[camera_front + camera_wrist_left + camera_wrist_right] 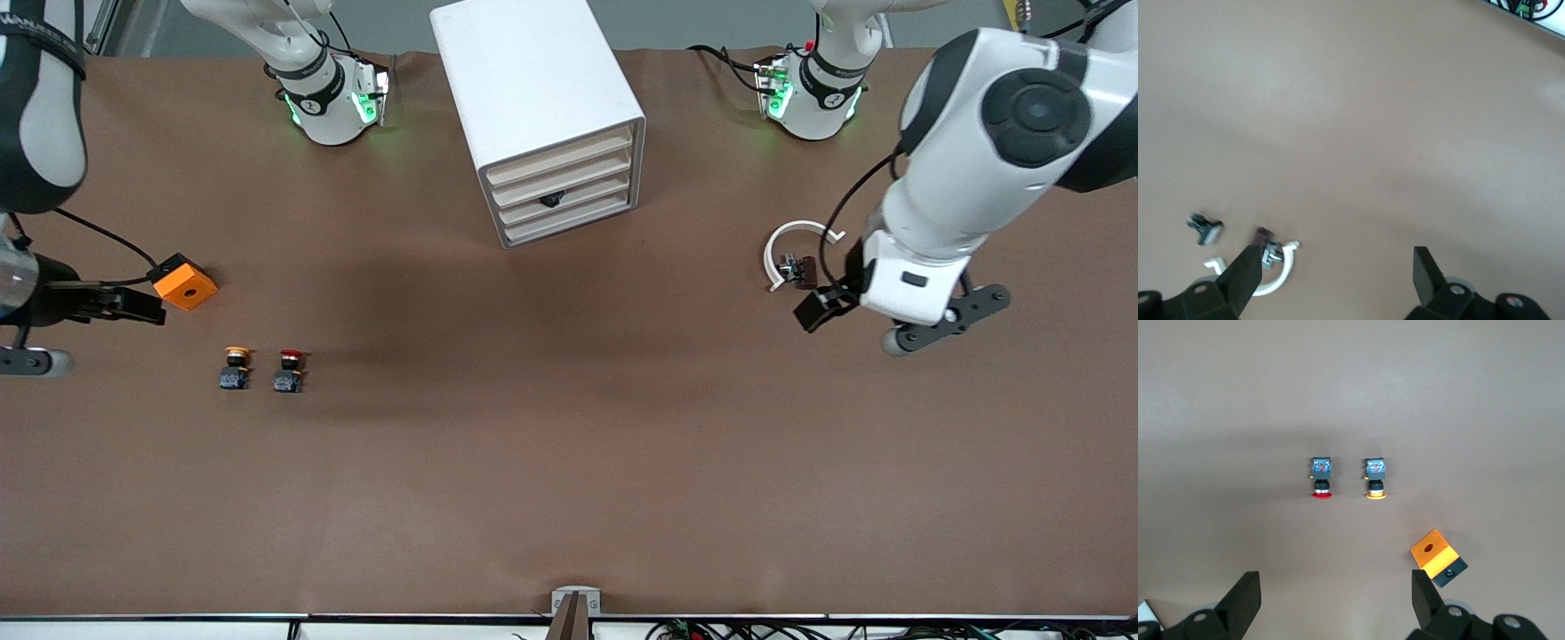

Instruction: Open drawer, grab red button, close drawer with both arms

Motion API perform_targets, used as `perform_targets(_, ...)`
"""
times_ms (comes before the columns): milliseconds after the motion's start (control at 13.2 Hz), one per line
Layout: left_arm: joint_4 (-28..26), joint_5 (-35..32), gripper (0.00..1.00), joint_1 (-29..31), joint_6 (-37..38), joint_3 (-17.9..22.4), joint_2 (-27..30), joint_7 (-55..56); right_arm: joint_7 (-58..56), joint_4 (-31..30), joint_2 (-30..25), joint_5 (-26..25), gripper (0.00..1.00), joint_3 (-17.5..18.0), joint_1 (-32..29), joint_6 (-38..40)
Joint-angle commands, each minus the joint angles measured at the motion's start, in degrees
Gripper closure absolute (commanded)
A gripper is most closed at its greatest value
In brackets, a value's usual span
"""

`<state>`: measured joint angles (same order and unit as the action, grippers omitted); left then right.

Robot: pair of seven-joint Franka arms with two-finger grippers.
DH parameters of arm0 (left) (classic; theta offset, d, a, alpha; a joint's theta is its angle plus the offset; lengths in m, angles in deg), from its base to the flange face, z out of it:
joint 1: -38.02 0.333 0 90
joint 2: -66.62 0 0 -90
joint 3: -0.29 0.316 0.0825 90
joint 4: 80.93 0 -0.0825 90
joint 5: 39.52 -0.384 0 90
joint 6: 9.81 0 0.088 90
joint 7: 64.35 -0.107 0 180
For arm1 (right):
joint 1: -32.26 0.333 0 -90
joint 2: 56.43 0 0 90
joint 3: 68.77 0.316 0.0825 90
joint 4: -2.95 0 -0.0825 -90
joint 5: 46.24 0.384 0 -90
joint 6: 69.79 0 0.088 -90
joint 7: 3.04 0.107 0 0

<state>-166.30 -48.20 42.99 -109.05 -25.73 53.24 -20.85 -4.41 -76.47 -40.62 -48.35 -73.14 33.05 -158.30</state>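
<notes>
The white cabinet (533,89) stands at the middle of the table near the arms' bases, its four cream-fronted drawers (564,191) all shut. The red-capped button (290,369) lies on the brown table toward the right arm's end, beside an orange-yellow-capped button (235,367). The right wrist view shows the red button (1321,479) too. My right gripper (124,307) hangs open and empty (1335,593) above the table beside the orange cube (185,283). My left gripper (822,307) is open and empty (1335,270) at the left arm's end.
A white open ring (782,244) with small metal and brown parts (797,269) lies by the left gripper, also in the left wrist view (1275,277). The orange cube shows in the right wrist view (1436,555). A small black piece (551,200) sits on one drawer front.
</notes>
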Motion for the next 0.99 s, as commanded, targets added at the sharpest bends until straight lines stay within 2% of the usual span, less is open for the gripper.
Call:
perform_targets(0, -0.84, -0.2, 0.0, 2.06, 2.64, 1.92, 4.14, -9.02, -0.39, 3.13, 0.55, -1.06, 0.0, 0.76, -1.41, 1.84)
perform_targets(227, -2.95, 4.09, 0.0, 1.71, 4.92, 8.59, 9.32, -20.17, -0.83, 4.18, 0.28, -0.8, 0.0, 0.85, -2.9, 5.61)
perform_targets(379, -6.1, 6.39, 0.0, -0.3, 6.07, 14.13, 13.71, -27.47, -0.83, 4.45, 0.28, -1.15, 0.0, 0.59, -3.16, 7.38)
perform_targets(455, -7.86, 6.92, 0.0, -1.19, 6.25, 16.25, 15.91, -29.6, -0.83, 4.89, -0.42, 0.24, 0.0, 0.76, -4.56, 7.64)
perform_targets(606, -11.9, 9.02, 0.0, -1.81, 6.78, 18.37, 20.22, -31.54, -0.91, 5.07, -2.35, 2.45, 0.0, 1.29, -5.62, 7.82)
perform_targets(758, -14.11, 10.09, 0.0, -3.91, 6.86, 21.53, 22.34, -34.27, -1.35, 5.07, -4.28, 2.54, 0.0, 1.47, -5.45, 7.74)
perform_targets(910, -14.03, 10.09, 0.0, -4.09, 8.62, 21.63, 22.96, -34.63, -11.49, 4.9, -7.0, 2.63, 0.0, 1.21, -5.8, 8.08)
